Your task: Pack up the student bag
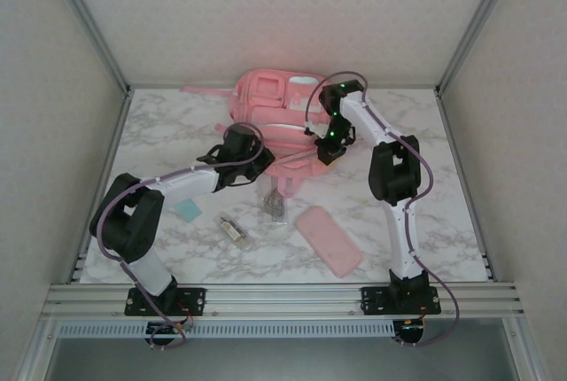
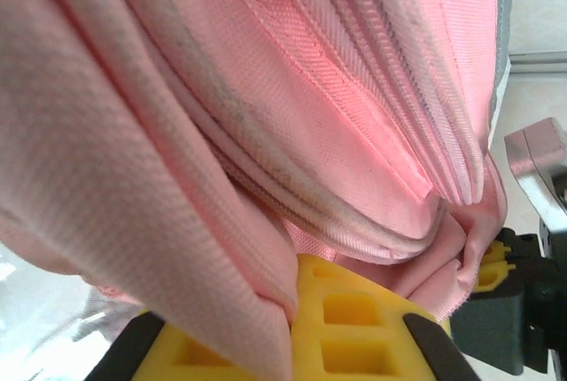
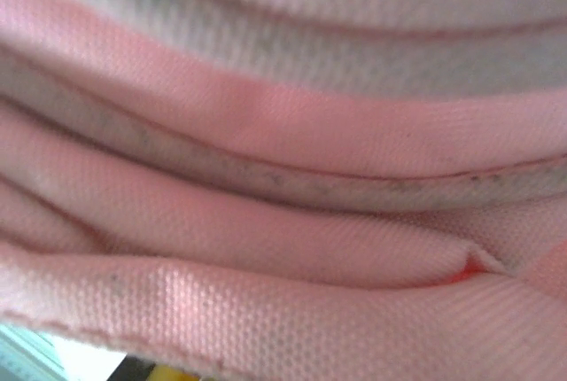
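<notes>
Top external: the student bag [image 1: 270, 111] lies at 12 o'clock on the marble table [image 1: 443, 221], front pockets up. Its long axis runs from 12 toward 6 o'clock, and the near end is crumpled and partly hidden behind both wrists. The left arm reaches from 7 o'clock with its elbow low, and the left gripper [image 1: 252, 161] is at the bag's near-left edge. The right arm stands tall at 5 o'clock and bends over, with the right gripper [image 1: 330, 152] pointing down at the bag's near-right edge. A pink pencil case [image 1: 328, 239] lies at 5 o'clock.

Left wrist: bag [image 2: 266, 115] folds crowd the lens and cut off most of the yellow fingers [image 2: 354, 328]. The jaws are clenched, a fabric fold pinched between them.

Right wrist: blurred pink fabric [image 3: 283, 133] lies against the lens, leaving a yellow sliver of fingertip [image 3: 168, 370] at 7 o'clock. The jaws are closed, but whether they hold cloth cannot be told.
</notes>
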Robot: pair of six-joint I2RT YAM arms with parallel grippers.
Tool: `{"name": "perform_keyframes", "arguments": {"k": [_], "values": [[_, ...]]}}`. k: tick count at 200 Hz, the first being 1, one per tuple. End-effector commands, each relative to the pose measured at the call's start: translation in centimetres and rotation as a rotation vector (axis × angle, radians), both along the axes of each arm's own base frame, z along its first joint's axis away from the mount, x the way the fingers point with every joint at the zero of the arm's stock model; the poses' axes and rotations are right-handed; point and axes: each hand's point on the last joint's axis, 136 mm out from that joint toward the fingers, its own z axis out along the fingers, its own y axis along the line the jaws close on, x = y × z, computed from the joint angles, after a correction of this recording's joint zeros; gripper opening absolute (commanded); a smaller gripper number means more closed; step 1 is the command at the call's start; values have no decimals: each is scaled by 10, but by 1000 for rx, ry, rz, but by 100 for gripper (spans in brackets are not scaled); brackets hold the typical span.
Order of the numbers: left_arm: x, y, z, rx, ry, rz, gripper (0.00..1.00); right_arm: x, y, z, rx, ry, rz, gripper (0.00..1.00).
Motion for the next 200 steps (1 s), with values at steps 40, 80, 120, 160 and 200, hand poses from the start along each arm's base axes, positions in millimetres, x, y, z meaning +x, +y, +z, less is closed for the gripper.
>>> {"name": "perform_keyframes", "arguments": {"k": [40,80,120,160,200], "values": [[41,100,28,247,-86,124,0,-21,-32,0,-14,12,-123,0],[44,90,38,174,-88,124,10,-17,-5,-8,56,-73,-110,0],[36,92,41,195,-91,100,0,25,-36,-19,-129,-240,-77,0],[27,101,45,252,-88,63,0,64,-62,-17,-188,-267,-121,0],[21,104,49,259,-92,19,0,110,-67,-16,-175,-340,-168,0]]}}
